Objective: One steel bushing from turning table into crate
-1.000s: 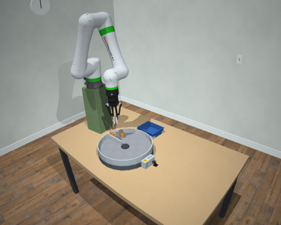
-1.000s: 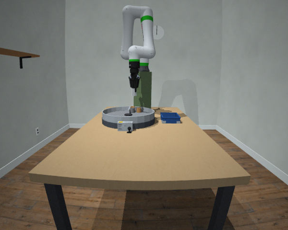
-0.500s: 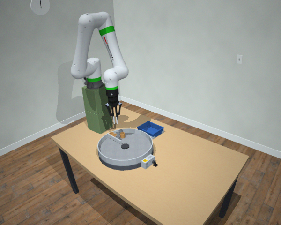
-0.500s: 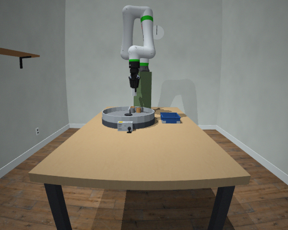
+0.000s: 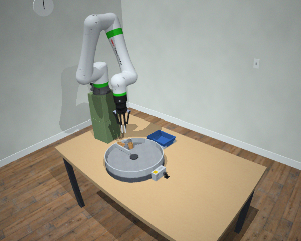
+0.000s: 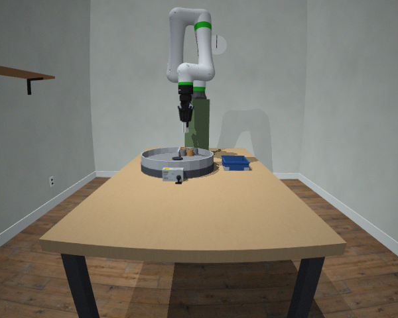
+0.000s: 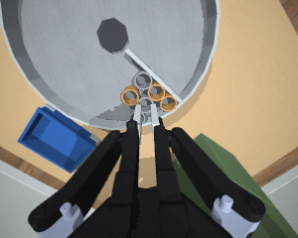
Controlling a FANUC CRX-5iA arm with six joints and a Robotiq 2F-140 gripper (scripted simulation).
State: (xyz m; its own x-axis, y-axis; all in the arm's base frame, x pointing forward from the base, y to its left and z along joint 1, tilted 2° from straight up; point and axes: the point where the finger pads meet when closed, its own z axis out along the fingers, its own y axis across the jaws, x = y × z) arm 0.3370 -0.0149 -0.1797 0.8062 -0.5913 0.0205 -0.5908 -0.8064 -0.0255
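Note:
A grey turning table point(image 5: 135, 174) point(image 6: 196, 165) point(image 7: 50, 79) holds a small cluster of bushings against its straight divider bar point(image 7: 151, 69). In the wrist view three are grey steel bushings point(image 7: 142, 79) point(image 7: 146, 103) and three are brass bushings point(image 7: 130, 94) point(image 7: 156, 91) point(image 7: 168, 102). The cluster point(image 5: 121, 143) point(image 6: 190, 151) sits at the table's far side. My gripper point(image 5: 123, 128) point(image 6: 184, 128) point(image 7: 146, 112) hangs above the cluster, fingers nearly together with nothing between them. The blue crate point(image 5: 168, 137) point(image 6: 235, 166) point(image 7: 27, 134) is empty, beside the turning table.
A small control box point(image 5: 157, 173) point(image 6: 172, 173) sticks out from the turning table's front rim. The green pedestal point(image 5: 102, 119) point(image 6: 201, 126) carrying the arm stands just behind the table's far side. A dark hub point(image 7: 112, 35) marks the turning table's centre.

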